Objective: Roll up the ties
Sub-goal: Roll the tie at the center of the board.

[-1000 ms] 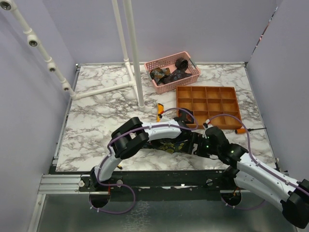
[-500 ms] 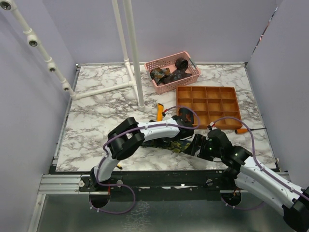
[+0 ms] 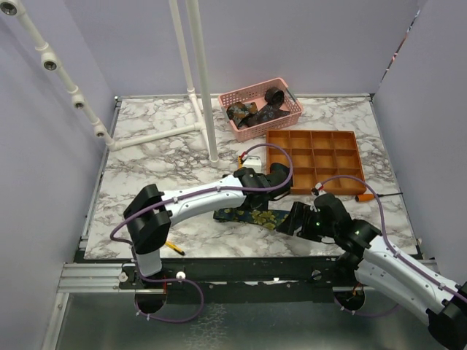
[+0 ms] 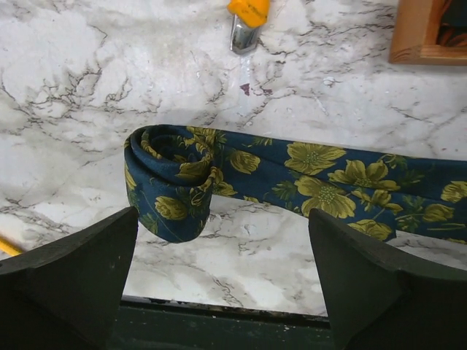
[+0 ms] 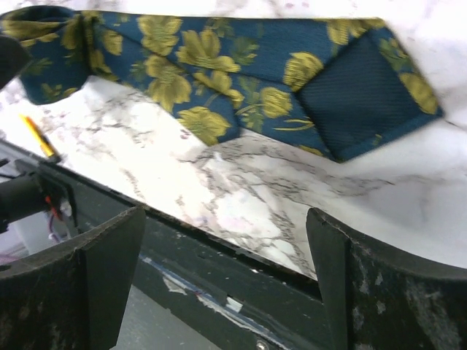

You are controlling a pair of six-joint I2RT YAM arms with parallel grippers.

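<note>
Top view: one tie [image 3: 248, 216] lies flat on the worktop [image 3: 160, 168] near the front edge. The rest of the ties [image 3: 255, 113] sit in the pink basket [image 3: 252, 87] at the back, except one already in the front-left compartment of the orange tray. The left tool [image 3: 271, 186] hangs above the tie and the right tool [image 3: 298, 219] is just beside its right end. We read the orange tray [image 3: 328, 138] as the drop spot for finished rolls.

Left wrist: the left tool is spread wide with nothing in its gap. Below it is the coil [image 4: 171, 182], a few loose turns at the tie's left end, with the length running flat to the right. The knife [image 4: 248, 11] sits beyond, well apart. We'd judge the roll barely started and slack, so it needs a grip on the coil to wind on.

Right wrist: the right tool is spread too, pinching nothing. The wide end [image 5: 365, 91] lies flat just ahead of it, a plain navy patch showing at the tip. We think it's parked there to pin or feed that end while the left winds.
</note>
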